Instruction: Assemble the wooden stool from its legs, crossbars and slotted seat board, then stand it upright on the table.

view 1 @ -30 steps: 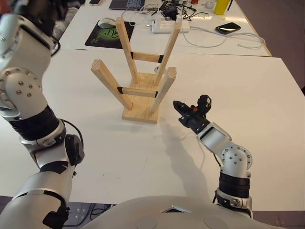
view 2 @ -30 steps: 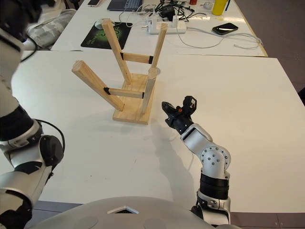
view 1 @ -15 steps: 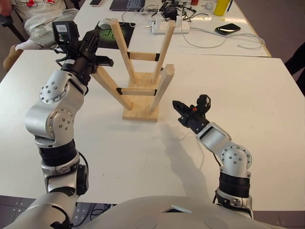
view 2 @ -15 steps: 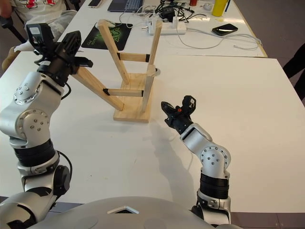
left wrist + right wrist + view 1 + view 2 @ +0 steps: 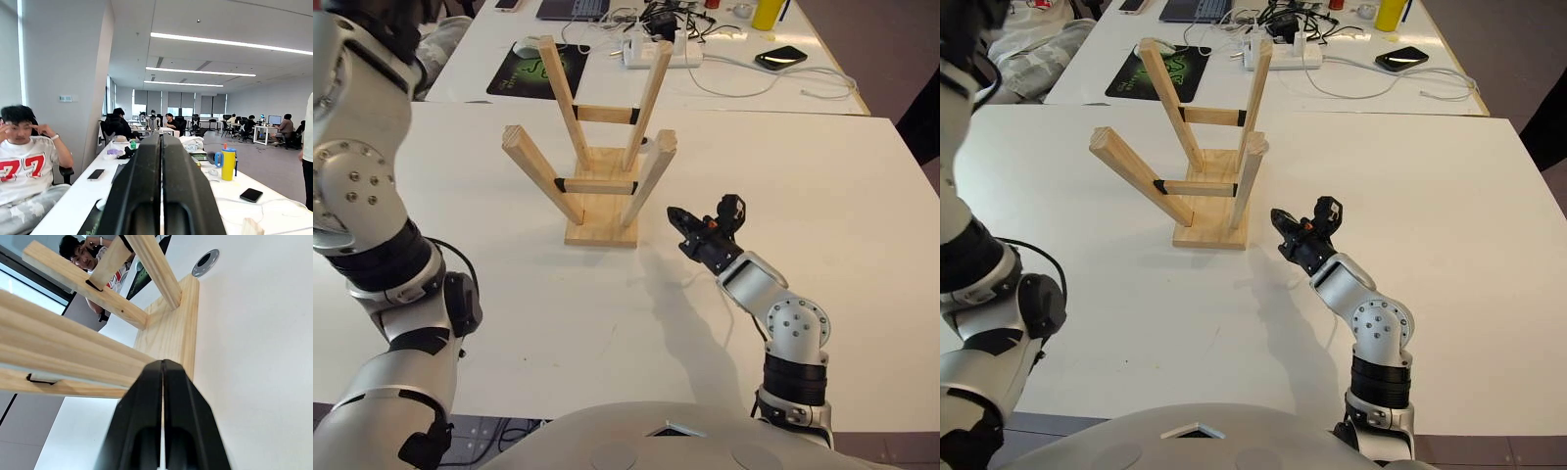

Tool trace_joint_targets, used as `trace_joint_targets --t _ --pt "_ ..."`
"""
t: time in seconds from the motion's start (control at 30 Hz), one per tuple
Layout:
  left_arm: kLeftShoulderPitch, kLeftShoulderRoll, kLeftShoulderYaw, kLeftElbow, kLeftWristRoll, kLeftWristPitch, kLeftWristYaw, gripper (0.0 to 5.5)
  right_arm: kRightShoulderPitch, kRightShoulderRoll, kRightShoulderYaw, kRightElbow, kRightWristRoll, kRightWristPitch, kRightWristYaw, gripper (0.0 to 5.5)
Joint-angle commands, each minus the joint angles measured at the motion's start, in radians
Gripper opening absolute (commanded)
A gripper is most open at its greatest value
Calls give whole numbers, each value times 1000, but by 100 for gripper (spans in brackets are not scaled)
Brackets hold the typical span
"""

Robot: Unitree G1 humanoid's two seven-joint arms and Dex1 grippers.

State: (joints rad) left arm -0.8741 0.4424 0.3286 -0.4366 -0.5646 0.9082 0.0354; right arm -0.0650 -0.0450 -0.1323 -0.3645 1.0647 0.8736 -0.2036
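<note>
Wooden stool stands inverted on the white table, seat board down, legs up. Left gripper is clenched and empty. Right gripper, clenched and empty, sits just right of the stool, apart.

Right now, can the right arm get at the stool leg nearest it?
Probably yes. The right arm sits just right of the upturned stool, with only bare table between its shut jaws and that leg.
</note>
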Motion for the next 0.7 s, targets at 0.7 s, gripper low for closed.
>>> trace_joint_targets --t 0.7 --pt "152 -136 83 -17 -44 -64 39 2 -49 -5 -14 -2 -68 -34 25 0"
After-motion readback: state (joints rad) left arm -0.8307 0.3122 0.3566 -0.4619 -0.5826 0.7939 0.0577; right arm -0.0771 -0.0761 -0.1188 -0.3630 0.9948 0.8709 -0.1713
